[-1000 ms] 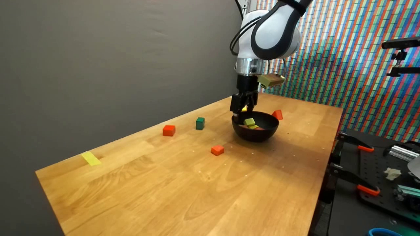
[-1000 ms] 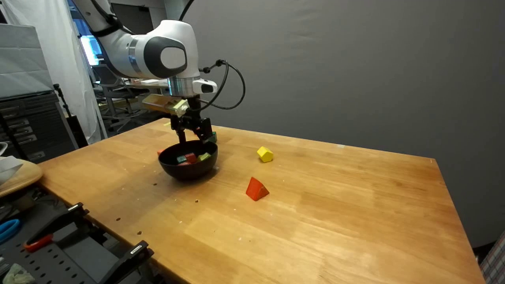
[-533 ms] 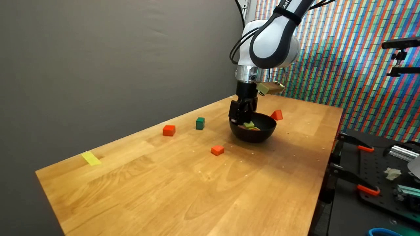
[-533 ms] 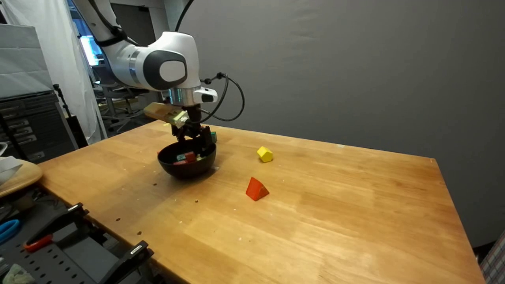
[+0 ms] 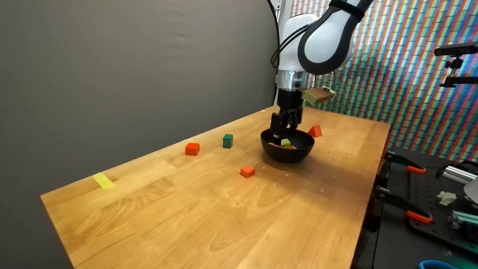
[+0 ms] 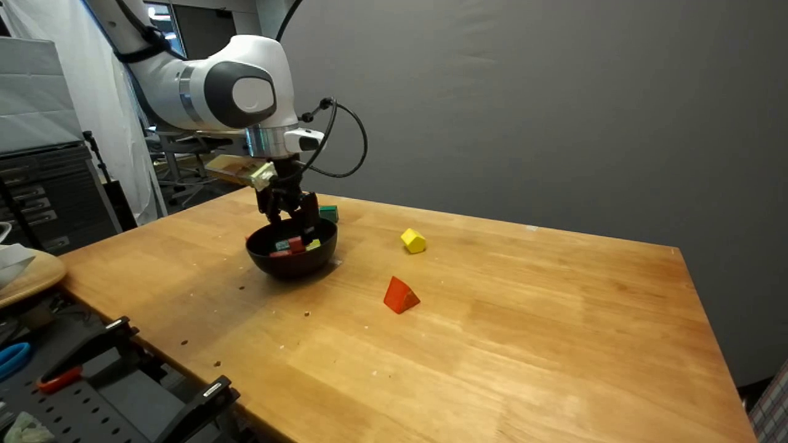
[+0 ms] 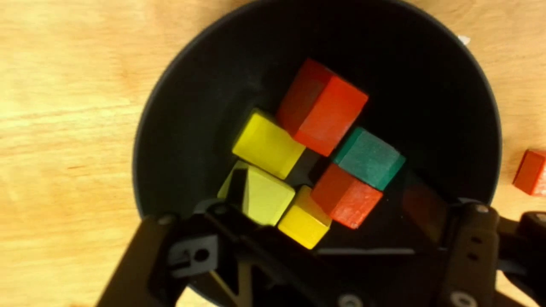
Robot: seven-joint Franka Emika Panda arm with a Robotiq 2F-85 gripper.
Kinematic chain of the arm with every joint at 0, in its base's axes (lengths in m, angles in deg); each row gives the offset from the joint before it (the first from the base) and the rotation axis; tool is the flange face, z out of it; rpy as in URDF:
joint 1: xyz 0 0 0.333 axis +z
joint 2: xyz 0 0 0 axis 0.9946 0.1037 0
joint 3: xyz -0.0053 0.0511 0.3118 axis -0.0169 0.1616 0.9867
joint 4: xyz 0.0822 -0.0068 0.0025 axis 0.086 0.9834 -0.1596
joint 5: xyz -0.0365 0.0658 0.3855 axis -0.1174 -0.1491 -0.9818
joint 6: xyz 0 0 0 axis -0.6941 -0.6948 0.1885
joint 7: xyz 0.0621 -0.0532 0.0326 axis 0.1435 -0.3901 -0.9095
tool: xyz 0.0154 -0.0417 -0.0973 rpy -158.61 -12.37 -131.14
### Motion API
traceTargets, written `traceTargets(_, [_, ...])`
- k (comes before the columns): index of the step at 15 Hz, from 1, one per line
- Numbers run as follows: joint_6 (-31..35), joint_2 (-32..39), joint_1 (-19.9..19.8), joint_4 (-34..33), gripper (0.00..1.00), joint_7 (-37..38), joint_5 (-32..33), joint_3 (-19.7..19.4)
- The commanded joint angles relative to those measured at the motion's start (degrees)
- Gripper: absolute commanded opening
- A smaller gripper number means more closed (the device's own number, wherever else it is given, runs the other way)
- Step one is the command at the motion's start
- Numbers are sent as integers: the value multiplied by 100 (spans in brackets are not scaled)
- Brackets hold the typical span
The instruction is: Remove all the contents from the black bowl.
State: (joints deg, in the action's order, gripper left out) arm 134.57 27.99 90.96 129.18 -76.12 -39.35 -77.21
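The black bowl stands upright on the wooden table in both exterior views. Seen from the wrist, several blocks lie on its floor: a red block, a green block, a smaller red block, a yellow block, a pale yellow block and another yellow block. My gripper points down into the bowl with its jaws wide apart, nothing clamped between them. One finger overlaps the pale yellow block in the wrist view; whether they touch I cannot tell. The other is near the opposite wall.
Outside the bowl, a red block, a green block and an orange-red block lie on the table. A red wedge and a yellow block rest opposite. Yellow tape marks one corner; clamps flank one edge.
My gripper first dropped into the bowl, then rose slightly and shifted, rightward in one exterior view and leftward in another. Early on, the bowl slid a little. The blocks on the table stayed put.
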Motion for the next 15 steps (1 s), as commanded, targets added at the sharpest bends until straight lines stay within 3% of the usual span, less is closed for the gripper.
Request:
traceTargets(1, [-555,-430,298,111,61,402,534,-204])
traceTargets(4, [-1159,-290,186,-168,37,109,386,27])
traceTargets(5, [-1298,-225,128,-246,33,-53,260,116])
traceTargets(7, [-1282,-140,117,-309,37,-82,264,131])
traceTargets(8, [-1069,-106,151,-283,54,94,347,69])
traceTargets(14, [-113,357,102,-427,98,221,158,36])
traceTargets(15, [8,466,71,-482,99,175,76,65])
